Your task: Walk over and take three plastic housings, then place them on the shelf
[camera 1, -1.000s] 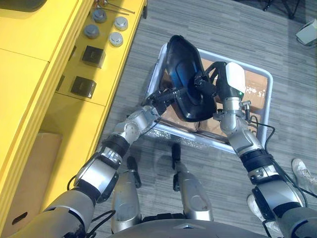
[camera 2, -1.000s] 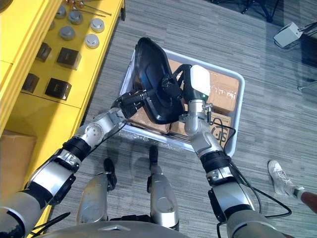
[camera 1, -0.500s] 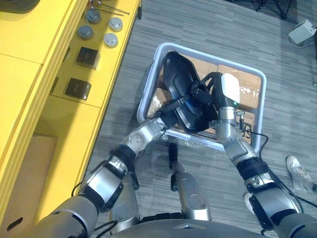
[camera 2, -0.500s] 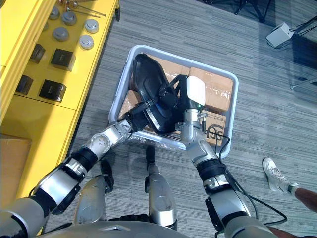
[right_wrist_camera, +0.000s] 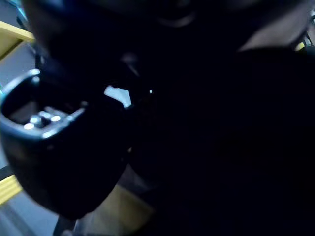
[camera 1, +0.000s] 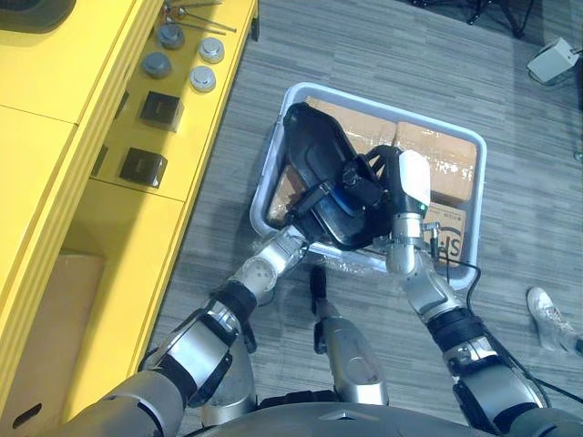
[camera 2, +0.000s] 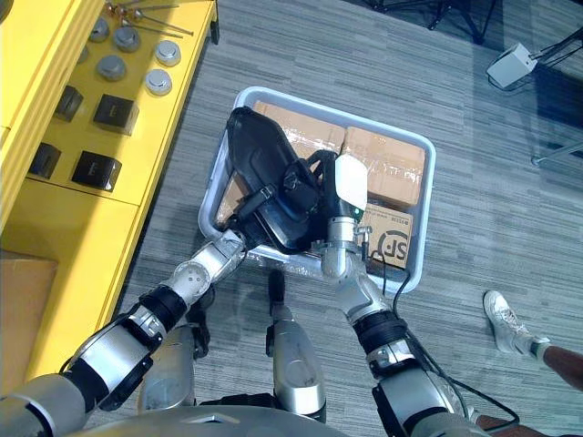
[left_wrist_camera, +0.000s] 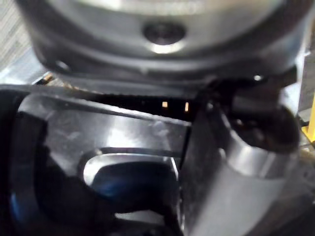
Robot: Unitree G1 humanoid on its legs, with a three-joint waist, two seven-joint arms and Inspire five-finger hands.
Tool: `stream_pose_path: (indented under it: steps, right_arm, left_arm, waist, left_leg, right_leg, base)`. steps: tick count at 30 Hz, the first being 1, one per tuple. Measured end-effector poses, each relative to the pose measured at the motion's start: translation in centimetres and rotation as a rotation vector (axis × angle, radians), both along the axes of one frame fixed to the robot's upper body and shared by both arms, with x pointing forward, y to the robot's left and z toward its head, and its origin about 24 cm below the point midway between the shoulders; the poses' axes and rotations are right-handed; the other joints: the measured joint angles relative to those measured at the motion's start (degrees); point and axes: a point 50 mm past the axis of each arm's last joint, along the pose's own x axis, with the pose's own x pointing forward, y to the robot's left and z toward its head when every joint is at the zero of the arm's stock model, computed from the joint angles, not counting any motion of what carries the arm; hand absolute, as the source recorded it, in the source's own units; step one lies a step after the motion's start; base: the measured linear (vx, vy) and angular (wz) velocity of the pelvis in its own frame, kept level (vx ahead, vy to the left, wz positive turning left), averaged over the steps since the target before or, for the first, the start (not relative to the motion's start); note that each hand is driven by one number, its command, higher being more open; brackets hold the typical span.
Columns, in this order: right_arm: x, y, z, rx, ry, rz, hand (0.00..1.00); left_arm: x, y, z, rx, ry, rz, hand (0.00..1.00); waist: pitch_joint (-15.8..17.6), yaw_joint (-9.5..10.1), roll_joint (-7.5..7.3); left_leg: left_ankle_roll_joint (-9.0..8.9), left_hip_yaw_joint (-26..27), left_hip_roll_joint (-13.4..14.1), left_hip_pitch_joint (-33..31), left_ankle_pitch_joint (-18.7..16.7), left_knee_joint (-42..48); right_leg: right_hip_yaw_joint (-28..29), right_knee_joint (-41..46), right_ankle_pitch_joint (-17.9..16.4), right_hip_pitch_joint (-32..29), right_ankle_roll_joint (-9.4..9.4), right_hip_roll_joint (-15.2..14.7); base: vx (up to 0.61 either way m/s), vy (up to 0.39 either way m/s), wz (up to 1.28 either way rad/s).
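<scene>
With the left hand [camera 1: 306, 196] and right hand [camera 1: 378, 173] both clasped on the glossy black plastic housing [camera 1: 314, 150] just above the pale plastic crate [camera 1: 297, 87], I judge a level lift, clearing the rim, best before turning to the yellow shelf [camera 1: 55, 137].

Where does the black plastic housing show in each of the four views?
Left eye view: black housing at centre, over the grey bin.
Right eye view: housing left of centre.
Left wrist view: housing is the glossy dark surface close before the camera.
Right wrist view: too dark to pick it out.
Shared landmark: the bin's rim, both eye views.
</scene>
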Motion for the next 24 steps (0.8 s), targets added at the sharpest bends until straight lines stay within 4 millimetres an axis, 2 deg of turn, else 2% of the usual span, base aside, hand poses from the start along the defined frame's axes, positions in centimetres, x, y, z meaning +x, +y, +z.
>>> stream_pose_path:
  steps: [6,10,15,18,20,22,24]
  right_arm:
    - [-1.5,0.0,-2.1,0.041,0.041,-0.039,1.00]
    - [-2.6,-0.1,-3.6,0.149,0.085,-0.084,1.00]
    - [-4.6,-0.2,-5.0,0.325,0.132,-0.148,1.00]
    - [-6.2,-0.8,-5.5,0.415,0.137,-0.209,1.00]
    - [-7.3,-1.4,-6.2,0.473,0.151,-0.262,1.00]
    - [-9.2,-2.1,-6.8,0.534,0.154,-0.322,1.00]
    - [-10.6,-2.6,-7.1,0.569,0.155,-0.350,1.00]
  left_arm:
    - [-0.5,-0.1,-0.5,0.066,-0.053,0.028,0.00]
    - [-0.6,-0.3,0.5,0.159,-0.150,0.061,0.00]
    - [-0.5,-0.3,1.5,0.417,-0.279,0.074,0.00]
    - [-1.0,0.9,0.4,0.611,-0.286,0.132,0.00]
    - [-1.8,2.0,-0.8,0.758,-0.270,0.193,0.00]
    - [-3.0,3.9,-2.3,0.887,-0.218,0.281,0.00]
    - [-3.9,5.3,-2.6,0.965,-0.219,0.348,0.00]
  waist:
    - [-0.01,0.28,0.00]
    - [-0.05,0.40,-0.01]
    - [-0.20,0.77,0.02]
    - [-1.19,0.51,-0.02]
    - [-3.03,0.43,-0.11]
    - [-4.85,0.39,0.06]
    - [-5.36,0.30,0.07]
  left_leg:
    - [-0.07,0.01,-0.10,1.31,0.43,-0.99]
    - [-0.21,-0.08,-0.10,2.67,0.51,-1.80]
    - [-0.28,-0.02,-0.06,3.57,0.54,-1.83]
    - [-0.43,0.33,-0.04,5.15,0.27,-2.18]
    - [-0.44,0.74,0.02,5.57,0.07,-2.60]
    - [-0.57,1.39,0.12,6.69,-0.29,-2.89]
    - [-0.69,1.53,0.16,7.57,-0.56,-2.96]
  right_leg:
    - [-0.07,0.02,-0.24,0.80,0.16,0.02]
    - [-0.25,0.04,-0.73,1.97,0.21,0.06]
    - [-0.29,0.04,-0.78,2.76,0.25,0.14]
    - [-0.10,0.06,-1.14,4.05,0.48,0.16]
    - [0.30,0.06,-1.33,4.07,0.56,0.22]
    - [0.94,0.14,-1.82,4.78,0.95,0.28]
    - [1.04,0.21,-2.06,5.52,0.99,0.29]
  base:
    - [0.00,-0.004,0.01]
    - [-0.02,-0.016,0.02]
    - [0.00,0.000,0.00]
    - [-0.01,0.002,-0.04]
    - [-0.01,-0.001,-0.11]
    - [0.00,0.003,-0.13]
    - [-0.02,0.010,-0.05]
